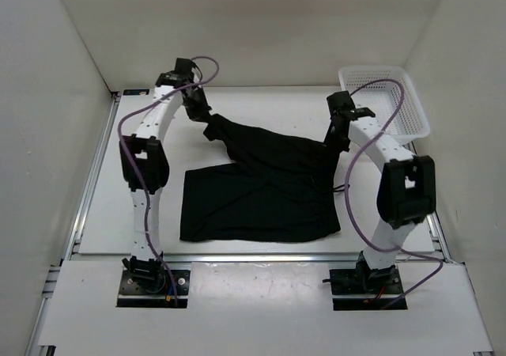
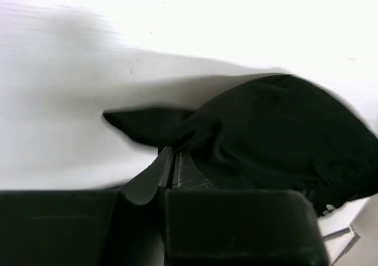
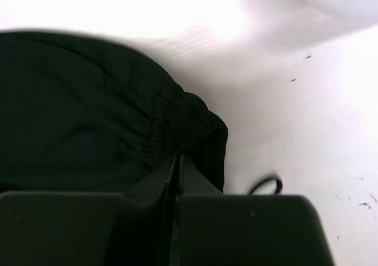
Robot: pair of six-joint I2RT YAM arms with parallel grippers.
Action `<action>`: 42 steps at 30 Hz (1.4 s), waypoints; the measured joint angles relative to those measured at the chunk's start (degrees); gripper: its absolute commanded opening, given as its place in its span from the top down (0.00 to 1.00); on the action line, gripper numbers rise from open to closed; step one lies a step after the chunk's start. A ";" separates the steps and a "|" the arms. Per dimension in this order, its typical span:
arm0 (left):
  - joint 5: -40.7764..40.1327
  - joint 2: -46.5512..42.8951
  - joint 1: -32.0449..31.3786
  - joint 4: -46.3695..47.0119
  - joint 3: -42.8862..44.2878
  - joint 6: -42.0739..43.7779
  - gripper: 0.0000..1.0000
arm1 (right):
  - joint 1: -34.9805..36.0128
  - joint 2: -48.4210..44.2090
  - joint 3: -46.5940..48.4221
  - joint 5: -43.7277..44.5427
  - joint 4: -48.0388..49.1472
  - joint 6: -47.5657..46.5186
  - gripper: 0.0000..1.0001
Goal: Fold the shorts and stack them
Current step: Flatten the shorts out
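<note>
- Shorts [image 1: 261,194]: one pair, plain black soft fabric, in the middle of the counter [image 1: 261,107] between the two arms.
- Arms: two, white with black joints. Their bases are bolted at the near edge, and each carries one looping purple cable.
- Left hand [image 1: 202,117]: one. Its fingers are pressed together, pinching a pointed corner of the shorts at the far left. In the wrist view [image 2: 173,159] black cloth [image 2: 277,130] bunches right at the fingertips.
- Right hand [image 1: 336,138]: one. Its fingers are pressed together, pinching the gathered, puckered edge of the shorts at the far right. The wrist view [image 3: 177,165] shows the cloth [image 3: 77,112] folding over the fingertips.
- Drawstring [image 3: 266,186]: one thin dark loop shows on the counter just beside the right hand.
- Basket [image 1: 387,95]: one, white plastic mesh, in the far right corner and apart from the shorts. From overhead the right arm's forearm stands between the two.
- Walls: three white panels close in the counter at left, back and right.
- Lie of the shorts: the long axis runs left to right across the counter. The near half lies flat as a broad rectangle. The far edge is held up at both ends, sagging between the hands in a dark band slanting from far left towards the right. The puckered, waist-like edge sits at the right.
</note>
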 measured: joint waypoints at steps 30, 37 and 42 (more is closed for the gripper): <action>-8.92 -2.95 3.39 -1.01 -9.70 2.36 0.34 | 9.29 -11.04 -13.33 -1.95 8.50 -0.07 1.00; -6.58 2.12 3.30 -1.11 -8.37 2.25 0.32 | 9.29 -9.97 -12.46 -2.05 8.46 -0.07 1.00; -3.98 5.14 3.19 -1.90 -8.31 2.25 0.90 | 9.29 -9.18 -11.45 -2.05 8.33 -0.07 1.00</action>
